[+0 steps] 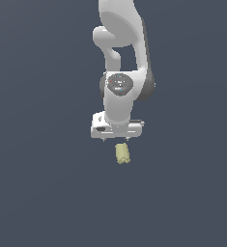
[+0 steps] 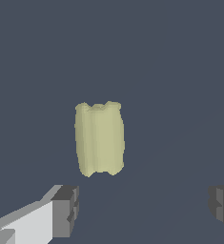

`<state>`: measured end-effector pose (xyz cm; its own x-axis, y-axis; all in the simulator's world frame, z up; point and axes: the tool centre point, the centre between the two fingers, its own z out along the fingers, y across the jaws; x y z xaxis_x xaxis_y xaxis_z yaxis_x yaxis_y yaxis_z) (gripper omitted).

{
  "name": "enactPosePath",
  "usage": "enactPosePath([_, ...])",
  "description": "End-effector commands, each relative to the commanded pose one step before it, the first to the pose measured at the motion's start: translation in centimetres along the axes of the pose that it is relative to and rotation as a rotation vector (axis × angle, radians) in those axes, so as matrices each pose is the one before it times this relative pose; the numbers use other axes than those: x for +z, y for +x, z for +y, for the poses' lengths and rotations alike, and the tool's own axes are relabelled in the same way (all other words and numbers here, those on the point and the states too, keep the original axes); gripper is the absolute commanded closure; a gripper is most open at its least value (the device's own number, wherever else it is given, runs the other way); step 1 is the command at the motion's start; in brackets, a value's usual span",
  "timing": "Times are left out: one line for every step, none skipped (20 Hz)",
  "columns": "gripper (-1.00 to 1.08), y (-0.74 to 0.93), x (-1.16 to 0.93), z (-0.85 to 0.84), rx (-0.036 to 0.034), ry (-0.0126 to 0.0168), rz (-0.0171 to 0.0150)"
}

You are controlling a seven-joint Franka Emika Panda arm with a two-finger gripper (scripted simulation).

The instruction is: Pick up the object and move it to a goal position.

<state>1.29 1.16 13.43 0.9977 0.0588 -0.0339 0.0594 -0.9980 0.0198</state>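
Object: the pale yellow-green ridged chunk (image 1: 122,153) (image 2: 99,138) was seen lying free on the dark surface, just below the gripper.
Gripper: the gripper (image 1: 116,139) (image 2: 144,209) was held wide, nothing gripped.
Fingers: the grey pads (image 2: 66,210) were well apart, the object untouched.

A flat, uniform slate-blue surface (image 1: 42,193) fills both views as the only thing apart from the task. It extends beneath and beyond the jaws on every side, matte and unmarked, with no seams, edges or texture visible. In the wrist view the same dark blue-grey ground (image 2: 170,71) spreads past both jaws.
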Motion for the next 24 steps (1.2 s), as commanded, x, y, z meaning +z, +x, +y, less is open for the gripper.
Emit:
enactPosePath([-0.92, 0.865, 1.342, -1.115, -0.01877, 0.00528, 0.0109])
enactPosePath([-0.92, 0.301, 0.479, -0.385, -0.00639, 0.00208, 0.0041])
enactPosePath([-0.92, 0.265, 0.437, -0.349, -0.00573, 0.00198, 0.00371])
enactPosePath([-0.92, 0.232, 0.395, -0.312, -0.00506, 0.00185, 0.00332])
enactPosePath([-0.92, 0.201, 0.352, -0.275, -0.00443, 0.00169, 0.00292])
enactPosePath([-0.92, 0.171, 0.308, -0.237, -0.00378, 0.0015, 0.00252])
enactPosePath([-0.92, 0.142, 0.26, -0.203, -0.00321, 0.00131, 0.00216])
enactPosePath([-0.92, 0.115, 0.215, -0.165, -0.00259, 0.00109, 0.00175])
enactPosePath([-0.92, 0.088, 0.167, -0.129, -0.00202, 0.00086, 0.00137])
enactPosePath([-0.92, 0.062, 0.12, -0.091, -0.00142, 0.00062, 0.00097])
enactPosePath([-0.92, 0.037, 0.069, -0.059, -0.00093, 0.00041, 0.00063])
enactPosePath([-0.92, 0.013, 0.036, -0.001, 0.0, 0.0, 0.0])
enactPosePath([-0.92, -0.113, -0.099, 0.045, 0.00079, -0.00043, -0.00222])
enactPosePath([-0.92, 0.0, 0.042, 0.0, 0.0, 0.0, 0.0])
enactPosePath([-0.92, 0.0, 0.126, 0.0, 0.0, 0.0, 0.0])
enactPosePath([-0.92, 0.001, 0.209, 0.0, 0.0, 0.0, 0.0])
enactPosePath([-0.92, 0.0, 0.292, 0.0, 0.0, 0.0, 0.0])
enactPosePath([-0.92, -0.001, 0.374, 0.0, 0.0, 0.0, 0.0])
enactPosePath([-0.92, -0.008, 0.415, -0.019, -0.0003, 0.00014, 0.00061])
enactPosePath([-0.92, -0.006, 0.533, 0.0, 0.0, 0.0, 0.0])
enactPosePath([-0.92, -0.012, 0.57, -0.019, -0.0003, 0.00014, 0.00061])
enactPosePath([-0.92, -0.009, 0.621, -0.001, 0.0, 0.0, 0.0])
enactPosePath([-0.92, -0.008, 0.499, -0.019, -0.0003, 0.00014, 0.00061])
enactPosePath([-0.92, 0.001, 0.453, 0.0, 0.0, 0.0, 0.0])
